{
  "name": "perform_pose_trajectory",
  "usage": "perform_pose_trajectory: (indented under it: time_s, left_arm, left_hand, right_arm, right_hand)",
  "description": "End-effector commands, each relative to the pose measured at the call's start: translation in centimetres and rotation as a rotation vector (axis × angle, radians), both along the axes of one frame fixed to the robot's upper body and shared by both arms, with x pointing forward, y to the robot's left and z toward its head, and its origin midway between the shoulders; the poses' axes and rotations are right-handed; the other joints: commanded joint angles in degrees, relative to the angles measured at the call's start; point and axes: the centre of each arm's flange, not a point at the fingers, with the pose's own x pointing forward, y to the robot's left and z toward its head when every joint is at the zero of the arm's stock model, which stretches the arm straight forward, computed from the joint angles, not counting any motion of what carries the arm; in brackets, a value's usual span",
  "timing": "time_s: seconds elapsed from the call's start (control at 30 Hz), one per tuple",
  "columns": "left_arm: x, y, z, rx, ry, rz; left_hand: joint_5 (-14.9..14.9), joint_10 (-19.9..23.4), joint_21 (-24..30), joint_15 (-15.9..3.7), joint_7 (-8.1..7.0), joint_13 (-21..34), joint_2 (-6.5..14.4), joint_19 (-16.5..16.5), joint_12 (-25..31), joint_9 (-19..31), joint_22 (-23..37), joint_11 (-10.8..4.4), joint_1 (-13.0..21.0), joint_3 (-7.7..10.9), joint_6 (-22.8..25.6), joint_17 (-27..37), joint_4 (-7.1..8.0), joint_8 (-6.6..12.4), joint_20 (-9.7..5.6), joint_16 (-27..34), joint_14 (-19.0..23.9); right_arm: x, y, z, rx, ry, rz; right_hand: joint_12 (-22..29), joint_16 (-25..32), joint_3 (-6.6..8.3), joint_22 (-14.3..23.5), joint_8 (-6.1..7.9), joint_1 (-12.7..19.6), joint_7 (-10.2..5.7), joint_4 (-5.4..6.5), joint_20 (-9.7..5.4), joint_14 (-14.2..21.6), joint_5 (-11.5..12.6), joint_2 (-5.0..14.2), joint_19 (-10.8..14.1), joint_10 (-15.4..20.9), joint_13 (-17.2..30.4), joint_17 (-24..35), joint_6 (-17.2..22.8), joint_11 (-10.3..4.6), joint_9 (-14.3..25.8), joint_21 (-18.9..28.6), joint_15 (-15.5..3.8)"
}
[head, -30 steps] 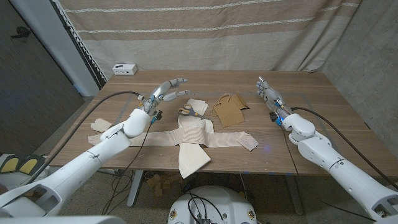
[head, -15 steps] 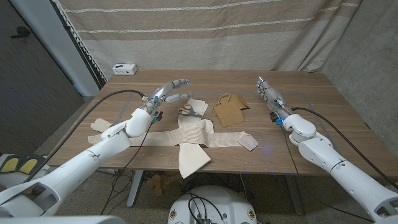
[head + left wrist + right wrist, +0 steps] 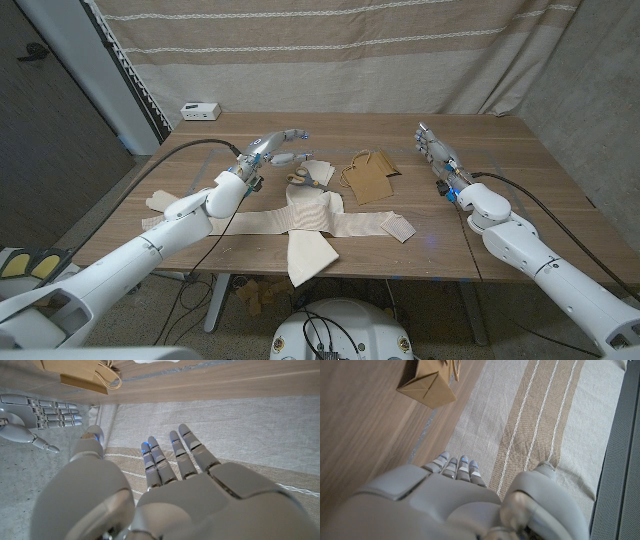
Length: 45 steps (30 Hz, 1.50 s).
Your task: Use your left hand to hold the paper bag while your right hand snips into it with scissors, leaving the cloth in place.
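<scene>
Two hands, left hand (image 3: 277,146) and right hand (image 3: 433,150), hang spread, holding nothing; paper bag (image 3: 368,177) lies flat, handles pointing away.

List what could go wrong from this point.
1. The scissors lie partly on the cloth, so the left robot hand may drag the cloth while picking them up.
2. The left robot hand, open above the table, could knock the scissors while reaching the paper bag.
</scene>
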Motion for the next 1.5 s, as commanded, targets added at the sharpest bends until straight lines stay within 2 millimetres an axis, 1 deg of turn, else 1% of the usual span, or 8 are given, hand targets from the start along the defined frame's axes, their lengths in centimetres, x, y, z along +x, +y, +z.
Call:
perform_pose_trajectory:
  time_s: [0.03,0.37,0.43,0.5,0.57,0.8,1.17,1.5]
  left_arm:
    - [-0.4,-0.6,0.4,0.071,-0.061,0.051]
    - [-0.4,-0.8,0.3,0.144,-0.051,0.097]
    - [-0.5,-0.8,0.3,0.155,-0.063,0.106]
    - [-0.5,-0.8,0.2,0.151,-0.077,0.105]
    - [-0.5,-0.9,0.1,0.156,-0.088,0.111]
    - [-0.6,-1.2,0.1,0.205,-0.112,0.140]
    - [-0.6,-1.7,0.2,0.275,-0.158,0.178]
    - [-0.5,-2.3,0.6,0.370,-0.191,0.229]
  left_hand:
    - [0.15,1.02,-0.04,-9.94,-0.39,0.20,-0.05,0.17,0.46,0.33,0.13,-0.37,0.97,0.29,0.41,0.23,0.20,0.54,-8.26,0.36,1.08]
    - [0.07,2.11,-0.12,-10.03,0.42,0.52,-0.28,0.14,0.61,1.13,0.14,-0.23,1.07,0.22,3.81,0.50,0.40,2.44,-8.33,0.40,1.51]
    - [0.01,2.43,-0.15,-9.99,-0.04,0.59,-0.47,0.10,0.66,1.28,0.16,-0.10,0.80,0.06,4.77,0.58,0.55,2.92,-8.27,0.44,1.70]
    - [-0.07,2.79,-0.19,-10.01,-1.32,0.71,-0.77,0.03,0.69,1.46,0.18,-0.02,0.37,-0.20,6.53,0.70,0.73,3.71,-8.18,0.47,1.88]
    - [-0.10,4.29,-0.23,-10.05,-1.56,0.80,-0.77,-0.08,1.19,1.48,0.21,0.07,0.26,-0.25,8.47,0.80,0.80,4.47,-8.15,0.50,2.01]
    - [-0.09,4.62,-0.48,-10.14,-1.53,0.89,-0.58,-0.68,1.22,1.27,0.21,-0.17,0.74,-0.04,8.34,0.88,0.62,4.26,-8.39,0.43,1.89]
    - [-0.21,7.57,-1.85,-10.12,-2.15,1.45,0.05,-5.12,2.02,0.29,0.57,-0.40,2.61,0.98,9.74,1.72,0.22,4.15,-8.70,1.05,2.92]
    - [-0.29,8.50,-1.51,-10.13,-1.96,1.68,-0.12,-4.85,2.21,-0.06,0.67,-0.34,2.11,0.86,11.52,1.97,0.55,4.61,-8.57,1.02,2.58]
  right_arm:
    - [0.1,-0.5,0.3,-0.008,0.000,-0.007]
    - [0.1,-0.5,0.5,-0.005,0.000,-0.005]
    - [0.1,-0.6,0.5,-0.005,-0.002,-0.007]
    - [0.0,-0.6,0.5,-0.005,-0.004,-0.007]
    - [0.0,-0.7,0.5,-0.004,-0.003,-0.010]
    - [-0.2,-0.8,0.3,0.000,-0.003,-0.015]
    - [-0.4,-0.9,0.2,0.003,-0.005,-0.016]
    - [-0.1,-0.8,0.1,0.010,0.002,-0.008]
  right_hand:
    - [0.38,0.21,-0.04,0.15,0.37,0.38,0.61,-0.14,-0.24,0.30,0.40,-0.39,0.10,0.05,0.12,0.09,0.04,0.22,0.27,0.49,0.04]
    - [0.37,0.18,-0.03,0.15,0.37,0.44,0.56,-0.16,-0.27,0.34,0.41,-0.36,0.12,0.03,0.12,0.09,0.06,0.23,0.27,0.46,-0.08]
    - [0.38,0.17,-0.03,0.15,0.35,0.47,0.53,-0.17,-0.26,0.34,0.42,-0.36,0.12,0.06,0.12,0.09,0.03,0.19,0.27,0.45,-0.05]
    - [0.39,0.16,-0.03,0.15,0.36,0.48,0.52,-0.18,-0.24,0.35,0.42,-0.35,0.11,0.07,0.12,0.09,0.05,0.19,0.27,0.44,-0.07]
    - [0.38,0.16,-0.03,0.15,0.35,0.49,0.52,-0.18,-0.23,0.37,0.43,-0.35,0.10,0.06,0.12,0.09,0.03,0.20,0.27,0.43,-0.06]
    - [0.43,0.12,-0.02,0.15,0.37,0.58,0.31,-0.20,-1.00,0.43,0.44,-0.31,0.20,0.18,0.12,0.08,0.12,-0.40,0.26,0.41,-0.43]
    - [0.38,0.05,-0.03,0.14,0.34,0.65,0.22,-0.22,-0.82,0.39,0.46,-0.28,0.18,0.08,0.11,0.08,0.11,-0.96,0.26,0.35,-0.90]
    - [0.37,0.02,-0.04,0.14,0.32,0.68,0.14,-0.21,-0.90,0.38,0.47,-0.23,0.13,0.07,0.11,0.07,0.08,-0.95,0.26,0.30,-0.94]
